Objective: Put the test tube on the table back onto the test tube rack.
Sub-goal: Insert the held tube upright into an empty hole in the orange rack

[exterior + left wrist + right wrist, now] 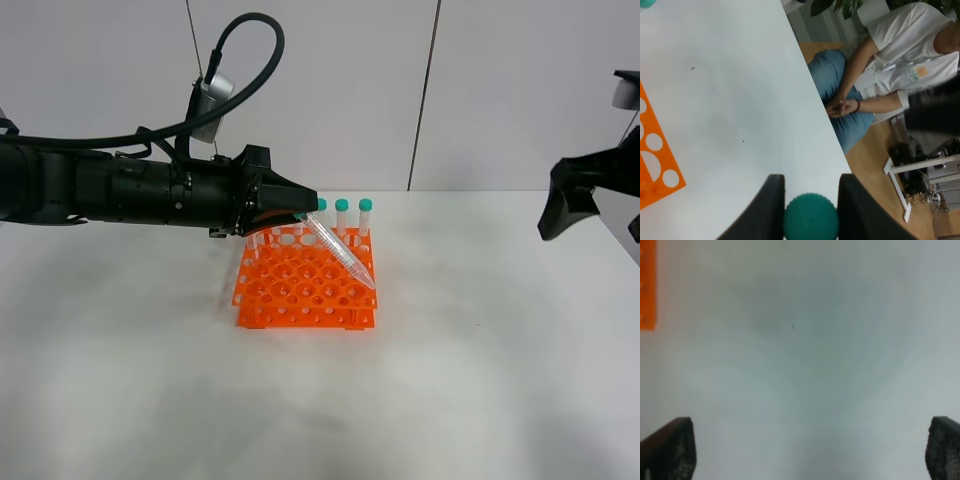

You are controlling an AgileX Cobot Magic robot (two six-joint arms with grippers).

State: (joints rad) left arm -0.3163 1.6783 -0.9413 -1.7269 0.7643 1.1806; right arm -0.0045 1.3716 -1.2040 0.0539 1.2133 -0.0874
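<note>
My left gripper (303, 208) is shut on the teal cap of the test tube (340, 250). The tube slants down to the right over the orange test tube rack (300, 292), its pointed tip near the rack's right edge. In the left wrist view the teal cap (810, 217) sits between the two dark fingers (762, 210), with a corner of the rack (655, 160) beside them. Several other teal-capped tubes (365, 222) stand along the rack's back row. My right gripper (575, 195) hangs open above the table's (150, 380) right side, and its wrist view shows only a rack edge (647, 285).
A seated person (880, 85) is beyond the table's edge in the left wrist view, with a white stand (920, 175) on the wooden floor. A white wall stands behind the table.
</note>
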